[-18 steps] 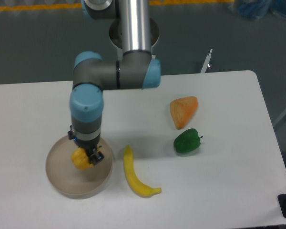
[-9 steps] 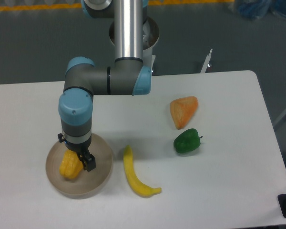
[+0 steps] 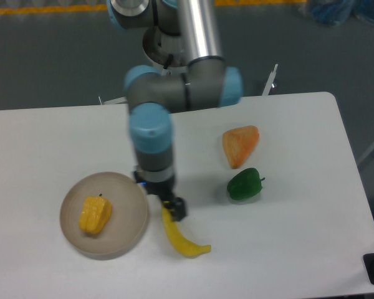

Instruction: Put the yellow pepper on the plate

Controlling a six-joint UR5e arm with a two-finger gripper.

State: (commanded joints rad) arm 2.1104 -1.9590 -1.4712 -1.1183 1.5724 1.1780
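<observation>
Already the pepper [image 3: 95, 215] is lying on the plate [image 3: 129, 198], a little left of the dish's middle, resting on its side with the tiny dark stem pointing up and back. Nothing is touching it, so it is sitting there under its own weight, and the low rim is giving it a margin against rolling off. Judging from that, the placing itself is looking done.

Meanwhile the end effector [image 3: 172, 208] is hanging just beside the plate's right edge, over the top end of the banana [image 3: 176, 235], with nothing between its fingers. The blur and the steep view are making it hard to see, but the fingers are wide apart. Its spot clear of the dish is suggesting the arm is leaving the pepper alone rather than working on it.

Farther right on the counter [image 3: 299, 249], the orange wedge [image 3: 240, 145] and green pepper [image 3: 245, 184] are sitting near each other, well apart from the plate, out of the way.
</observation>
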